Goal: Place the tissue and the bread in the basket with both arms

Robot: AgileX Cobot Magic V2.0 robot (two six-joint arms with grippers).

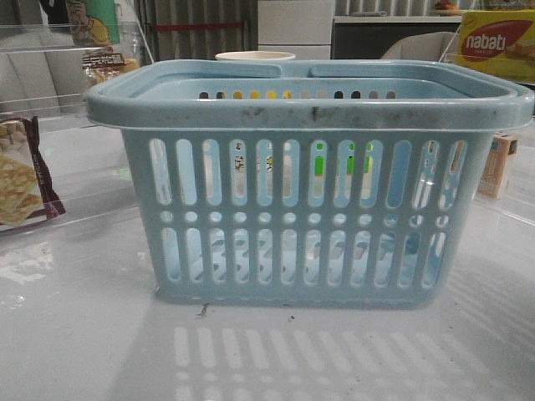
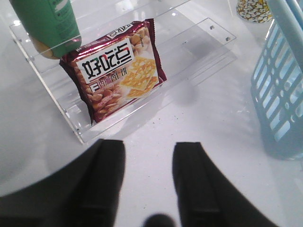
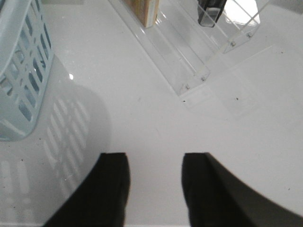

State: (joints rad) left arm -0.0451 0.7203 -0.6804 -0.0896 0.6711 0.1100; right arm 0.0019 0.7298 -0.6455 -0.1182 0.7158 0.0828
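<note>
The pale blue basket (image 1: 309, 209) stands in the middle of the white table; its wall also shows in the left wrist view (image 2: 281, 94) and in the right wrist view (image 3: 21, 71). My left gripper (image 2: 149, 144) is open and empty over bare table, beside the basket. My right gripper (image 3: 155, 156) is open and empty over bare table on the basket's other side. A black thing (image 3: 210, 12) stands in a clear rack and is cut off by the frame edge; I cannot tell whether it is the tissue. The bread is not in view. Neither gripper shows in the front view.
A maroon-edged cracker packet (image 2: 116, 71) leans in a clear acrylic rack (image 2: 71, 118) with a green bottle (image 2: 47, 23). A patterned cup (image 2: 254, 9) stands behind the basket. Another clear rack (image 3: 180, 61) holds a tan box (image 3: 142, 9). A yellow nabati box (image 1: 497, 42) is at the back right.
</note>
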